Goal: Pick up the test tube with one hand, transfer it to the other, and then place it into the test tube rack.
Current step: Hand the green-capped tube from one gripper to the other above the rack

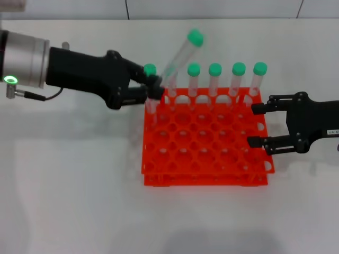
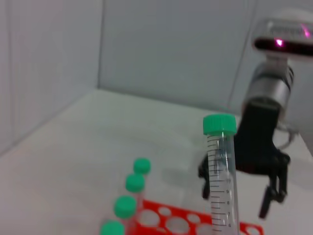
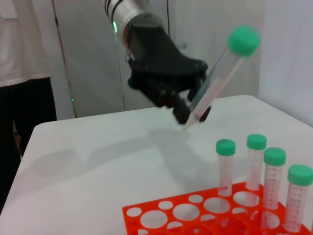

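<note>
Clearly off the rack, the tube (image 1: 181, 57) hung in the air above the rack's (image 1: 206, 159) far left corner, tilted so that its green cap (image 1: 195, 36) pointed up and away from the left gripper (image 1: 154, 88), while its tapered tip sat low between that gripper's fingers. The left gripper's jaws were closed narrow on the tube's lower end, and the right wrist view showed this best: the tube (image 3: 218, 71) slanted up out of the black fingers (image 3: 183, 110), clear of the table (image 3: 98, 161) and of the rack (image 3: 195, 215) below. From the left wrist, the tube (image 2: 222, 186) rose straight up close to the camera, its graduation marks visible under the cap. Just beside the held tube, 6 other green-capped tubes stood upright in the rack's far row: 1 (image 1: 150, 71) at the left corner, partly hidden behind the left gripper, and 5 (image 1: 226, 79) in line toward the right. The orange rack lay flat on the white table (image 1: 79, 201). The right gripper (image 1: 260, 125) hovered at the rack's right edge, well apart from the held tube, its jaws spread wide with nothing between them; the left wrist view showed it (image 2: 244, 188) beyond the tube.
</note>
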Available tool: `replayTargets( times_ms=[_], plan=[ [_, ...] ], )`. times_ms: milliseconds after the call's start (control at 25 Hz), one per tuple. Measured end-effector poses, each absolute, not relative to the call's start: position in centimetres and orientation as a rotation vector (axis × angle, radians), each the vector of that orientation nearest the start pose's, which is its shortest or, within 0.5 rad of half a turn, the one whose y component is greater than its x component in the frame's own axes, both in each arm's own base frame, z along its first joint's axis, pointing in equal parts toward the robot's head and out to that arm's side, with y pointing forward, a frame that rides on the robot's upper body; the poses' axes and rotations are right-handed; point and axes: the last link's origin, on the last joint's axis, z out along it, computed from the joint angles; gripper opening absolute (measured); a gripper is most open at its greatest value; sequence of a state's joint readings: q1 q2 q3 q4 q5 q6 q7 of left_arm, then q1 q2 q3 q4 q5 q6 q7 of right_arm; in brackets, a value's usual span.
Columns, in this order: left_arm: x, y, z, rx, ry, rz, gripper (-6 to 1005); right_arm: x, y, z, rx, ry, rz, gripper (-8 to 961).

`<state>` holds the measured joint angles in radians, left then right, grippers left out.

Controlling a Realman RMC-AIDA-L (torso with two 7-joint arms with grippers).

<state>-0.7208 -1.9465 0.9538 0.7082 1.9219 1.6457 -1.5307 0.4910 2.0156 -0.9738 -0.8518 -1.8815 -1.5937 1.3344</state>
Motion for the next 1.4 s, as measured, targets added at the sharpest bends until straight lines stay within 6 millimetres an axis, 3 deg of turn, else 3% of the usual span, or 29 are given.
replayTargets(
  times_ms=[480,920,1400],
  plan=[
    [-19.8,35.9,0.2,-3.078,-0.285,-0.448,227,23.7,33.8,1.6,-2.872,0.247,0.539,748],
    [-20.0,36.2,-0.4,-3.053,-0.265,-0.427,236,23.2,34.6,1.5,-2.850,0.381,0.579,748],
    [-19.7,36.3,-0.9,-3.050,-0.242,-0.429,244,21.9,34.6,1.7,-2.772,0.505,0.866,753]
  ],
)
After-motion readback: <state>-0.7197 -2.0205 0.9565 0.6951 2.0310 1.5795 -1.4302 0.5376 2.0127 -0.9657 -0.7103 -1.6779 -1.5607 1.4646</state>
